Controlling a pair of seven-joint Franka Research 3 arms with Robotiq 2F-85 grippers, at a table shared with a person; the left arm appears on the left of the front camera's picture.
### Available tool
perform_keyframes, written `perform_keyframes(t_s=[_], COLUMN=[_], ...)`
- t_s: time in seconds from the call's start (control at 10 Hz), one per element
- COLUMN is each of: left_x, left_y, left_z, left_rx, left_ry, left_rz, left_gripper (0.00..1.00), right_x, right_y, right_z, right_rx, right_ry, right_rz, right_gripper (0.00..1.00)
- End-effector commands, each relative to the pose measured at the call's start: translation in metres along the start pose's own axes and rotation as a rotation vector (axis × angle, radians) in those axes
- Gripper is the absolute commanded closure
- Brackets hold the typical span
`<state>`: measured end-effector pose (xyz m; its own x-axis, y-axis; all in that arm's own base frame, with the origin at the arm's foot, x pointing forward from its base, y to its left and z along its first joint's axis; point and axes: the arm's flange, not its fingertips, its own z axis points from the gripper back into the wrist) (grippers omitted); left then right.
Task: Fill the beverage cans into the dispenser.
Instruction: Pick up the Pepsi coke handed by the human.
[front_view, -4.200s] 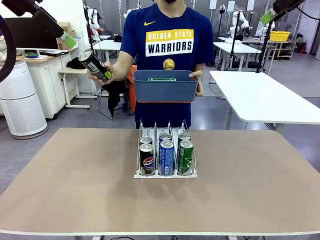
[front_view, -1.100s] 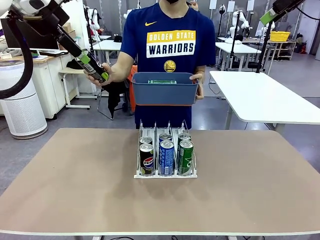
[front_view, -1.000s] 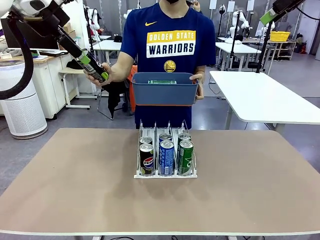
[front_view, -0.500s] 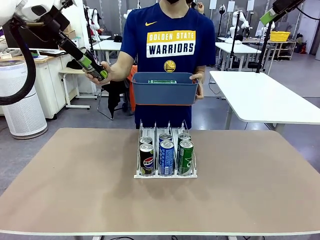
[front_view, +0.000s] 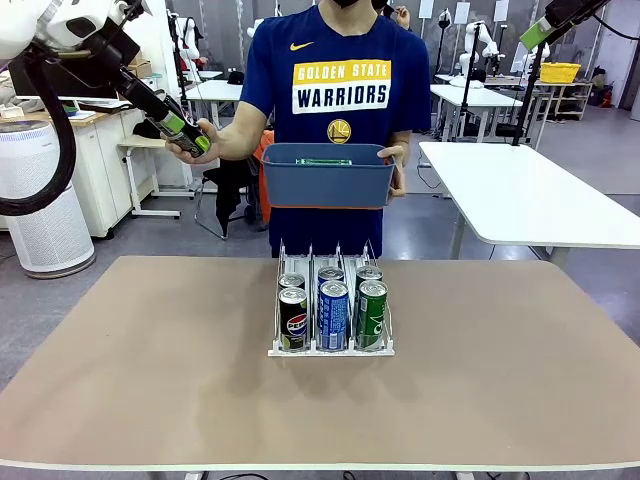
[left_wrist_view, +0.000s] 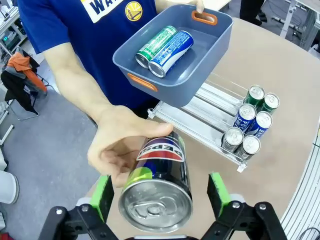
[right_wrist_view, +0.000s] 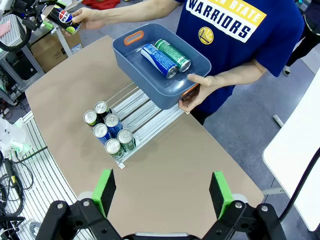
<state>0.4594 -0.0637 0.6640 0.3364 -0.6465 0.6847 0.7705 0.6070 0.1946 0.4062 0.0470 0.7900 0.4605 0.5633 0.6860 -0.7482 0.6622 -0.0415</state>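
Light: bright, even indoor light from overhead in all three views.
Shadows: soft, faint patches on the table (front_view: 150, 380) just in front of the dispenser (front_view: 331, 310).
Glare: a pale sheen on the silver top of the black can (left_wrist_view: 157, 182), left wrist view.
Focus: front view crisp from table to background.
Distortion: wide-angle bending toward both wrist views' edges.

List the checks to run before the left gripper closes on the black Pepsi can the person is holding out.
1. The black Pepsi can sits between the left gripper's green pads: ok.
2. Pads touching the can: not ok, gaps on both sides.
3. The person's hand supports the can: ok.
4. The clear plastic three-lane dispenser has free room behind its six cans: ok.
5. The right gripper is open, well away: ok.
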Motion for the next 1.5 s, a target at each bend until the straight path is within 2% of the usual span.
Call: perform_keyframes(t_s=[0.0,0.4,0.5,0.7,0.8,0.9,1.0,1.4], left_x=[-0.0006,0.0000,0.0019,-0.0006,-0.0016,-0.0019,-0.0025,-0.0042], left_y=[0.0073,0.0005,-0.0001,-0.0004,0.0001,0.0001,0.0004,0.0008], left_z=[-0.0020,-0.0010,-0.0001,-0.0009,-0.0011,-0.0029,-0.0021,0.0009], left_rx=[-0.019,-0.001,0.000,0.001,0.004,0.007,0.005,-0.004], left_ry=[-0.033,0.000,-0.002,0.009,0.010,0.009,0.012,0.016], left_rz=[-0.019,-0.004,-0.008,-0.005,-0.001,0.003,0.005,-0.012], left_gripper=[0.00,0.00,0.60,0.60,0.65,0.77,1.00,1.00], right_x=[-0.0015,-0.0015,-0.0015,-0.0015,-0.0015,-0.0015,-0.0015,-0.0015], right_y=[0.0011,0.0011,0.0011,0.0011,0.0011,0.0011,0.0011,0.0011], right_z=[-0.0006,-0.0006,-0.0006,-0.0006,-0.0006,-0.0006,-0.0006,-0.0006], right_rx=[0.006,0.006,0.006,0.006,0.006,0.006,0.006,0.006], right_ry=[0.005,0.005,0.005,0.005,0.005,0.005,0.005,0.005], right_rz=[0.002,0.002,0.002,0.002,0.002,0.002,0.002,0.002], right_gripper=[0.00,0.00,0.00,0.00,0.00,0.00,0.00,0.00])
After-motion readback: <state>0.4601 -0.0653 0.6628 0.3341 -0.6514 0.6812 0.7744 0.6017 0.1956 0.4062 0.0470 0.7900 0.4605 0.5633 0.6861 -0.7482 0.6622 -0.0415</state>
